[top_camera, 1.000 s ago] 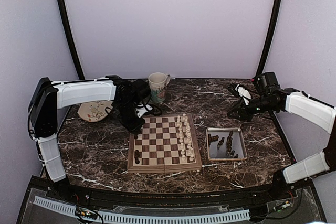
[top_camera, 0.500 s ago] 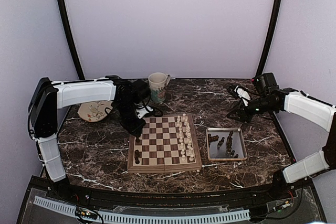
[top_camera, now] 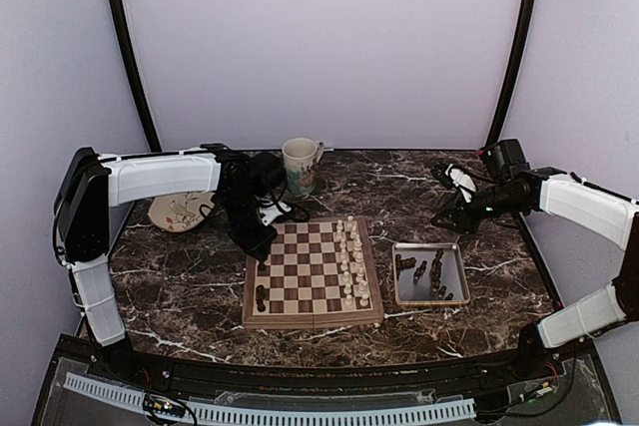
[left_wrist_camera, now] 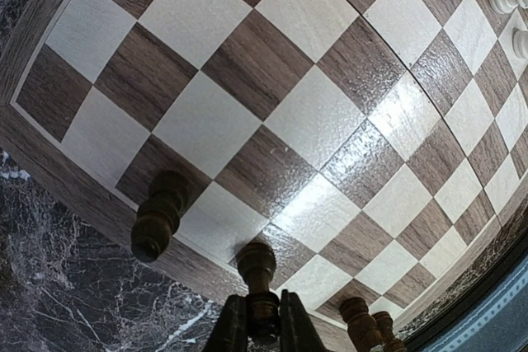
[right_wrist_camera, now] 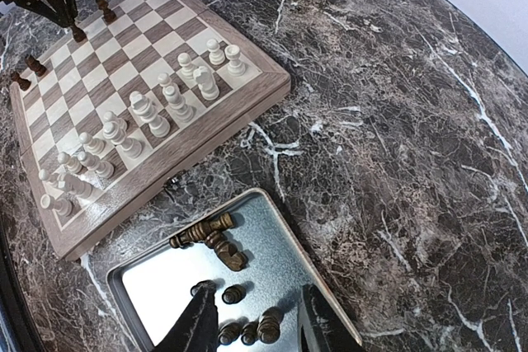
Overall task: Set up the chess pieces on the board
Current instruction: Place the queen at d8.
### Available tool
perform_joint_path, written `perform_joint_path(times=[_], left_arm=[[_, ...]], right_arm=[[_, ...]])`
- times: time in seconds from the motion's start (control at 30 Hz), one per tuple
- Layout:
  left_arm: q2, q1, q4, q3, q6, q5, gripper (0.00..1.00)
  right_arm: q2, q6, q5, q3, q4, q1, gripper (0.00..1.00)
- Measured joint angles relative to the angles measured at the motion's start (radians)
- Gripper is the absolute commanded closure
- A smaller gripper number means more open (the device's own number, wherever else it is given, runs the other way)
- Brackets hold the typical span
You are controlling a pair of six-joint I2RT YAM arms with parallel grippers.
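The board (top_camera: 313, 271) lies mid-table, with cream chessmen in its right columns. My left gripper (top_camera: 258, 243) hangs over the board's far-left corner. In the left wrist view this gripper (left_wrist_camera: 262, 329) is shut on a dark chess piece (left_wrist_camera: 257, 274) whose base touches or nearly touches an edge square. Another dark piece (left_wrist_camera: 157, 220) stands beside it and two more (left_wrist_camera: 367, 327) further along the same edge. My right gripper (top_camera: 454, 216) hovers past the tray (top_camera: 451, 268). Seen from its wrist, the right gripper (right_wrist_camera: 256, 298) is open and empty, well above several dark pieces (right_wrist_camera: 210, 232) in the tray.
A patterned mug (top_camera: 301, 165) stands behind the board and a decorated plate (top_camera: 180, 212) lies at the far left. The cream chessmen (right_wrist_camera: 173, 100) crowd the board's right side. The metal tray (right_wrist_camera: 322, 261) sits just right of the board on the dark marble table.
My right wrist has dipped slightly toward the tray. The left arm and its held piece have moved slightly toward the front of the board.
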Motion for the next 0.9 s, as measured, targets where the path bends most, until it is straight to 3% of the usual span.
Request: perform_joint_path(times=[0.4,0.9], left_arm=[[0.000,-0.009,-0.002,-0.002,0.000,0.031,0.93],[-0.003,-0.015,-0.007,-0.007,-0.018,-0.005,0.69]], right_arm=[[0.004,-0.006,0.000,0.000,-0.003,0.000,0.67],[0.004,-0.013,0.000,0.000,-0.006,0.000,0.63]])
